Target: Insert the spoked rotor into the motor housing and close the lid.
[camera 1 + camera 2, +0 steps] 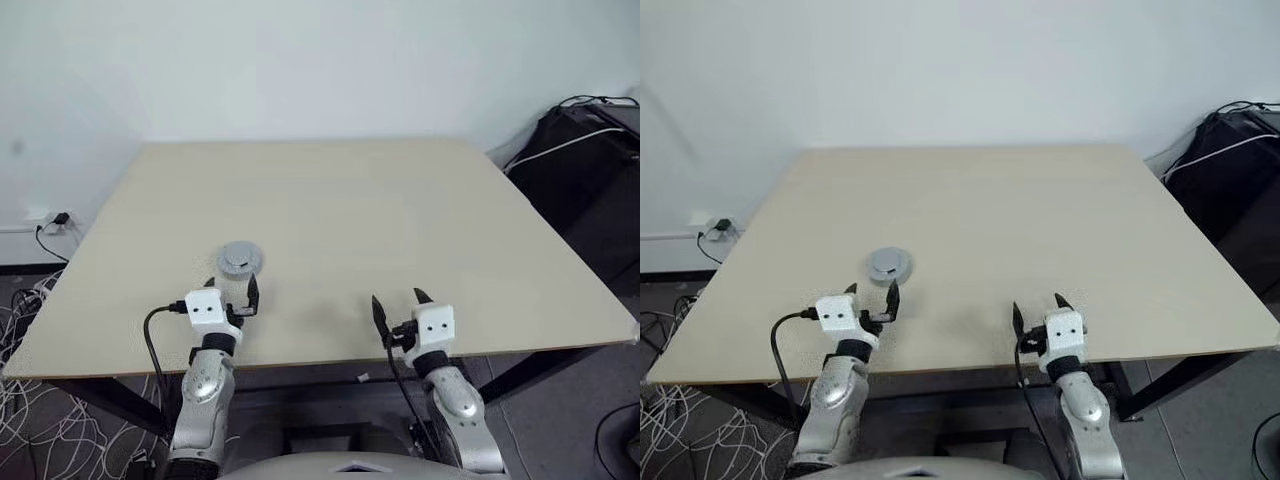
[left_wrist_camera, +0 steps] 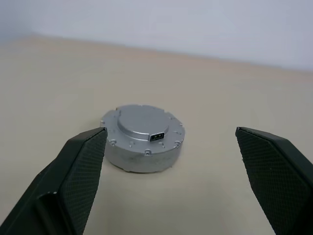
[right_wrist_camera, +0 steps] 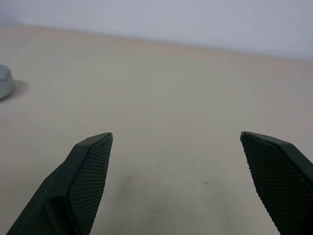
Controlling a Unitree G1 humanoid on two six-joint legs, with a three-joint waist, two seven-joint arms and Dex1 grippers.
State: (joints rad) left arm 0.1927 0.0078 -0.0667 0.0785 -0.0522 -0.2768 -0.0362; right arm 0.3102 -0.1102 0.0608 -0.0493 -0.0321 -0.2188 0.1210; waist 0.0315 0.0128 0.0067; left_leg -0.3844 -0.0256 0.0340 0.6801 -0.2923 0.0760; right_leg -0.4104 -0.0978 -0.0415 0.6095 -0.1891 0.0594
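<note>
Both end effectors hung at the near edge of the surface (image 1: pixel 420 200) as I watched, the left end effector (image 1: pixel 232 290) and the right end effector (image 1: pixel 398 306) each with fingers spread wide and empty. Just beyond the left one sat the motor housing (image 1: pixel 240 258), lid on, a small connector socket on top facing me, squat and round with no long axis. By my reading the task looked finished, and the right arm stood well apart from the housing.

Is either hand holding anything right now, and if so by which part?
Nothing is held. The left hand and right hand are both open and empty; the closed motor housing sits alone on the table, just beyond the left hand.
</note>
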